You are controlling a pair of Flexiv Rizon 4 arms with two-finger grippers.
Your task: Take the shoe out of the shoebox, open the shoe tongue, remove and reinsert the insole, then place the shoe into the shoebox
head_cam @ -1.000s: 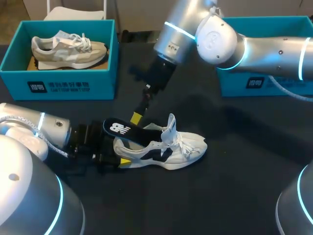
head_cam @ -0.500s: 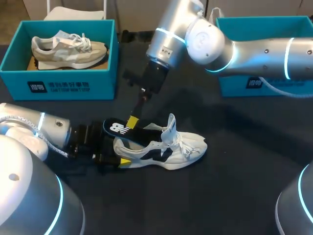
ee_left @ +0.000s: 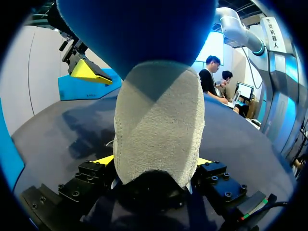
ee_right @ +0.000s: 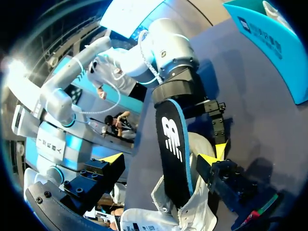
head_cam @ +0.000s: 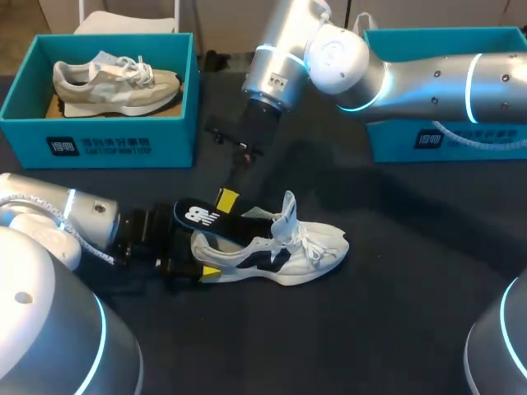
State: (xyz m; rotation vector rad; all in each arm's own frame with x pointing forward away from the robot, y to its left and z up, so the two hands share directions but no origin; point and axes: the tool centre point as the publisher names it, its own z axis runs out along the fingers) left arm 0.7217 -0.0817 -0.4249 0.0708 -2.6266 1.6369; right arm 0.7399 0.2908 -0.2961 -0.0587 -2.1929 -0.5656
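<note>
Now on the dark bench (head_cam: 395,321), apart from the teal shoebox (head_cam: 99,144) holding a beige shoe (head_cam: 115,82), the white shoe (head_cam: 305,251) sits with its heel clamped in my left gripper (head_cam: 202,270). Its black insole (head_cam: 202,218) sticks out past the heel, and my right gripper (head_cam: 226,198) hangs just over it, fingers apart, one on each side

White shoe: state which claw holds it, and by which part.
The left claw grips the white shoe by its heel. The right claw stands open around the insole, holding nothing.
</note>
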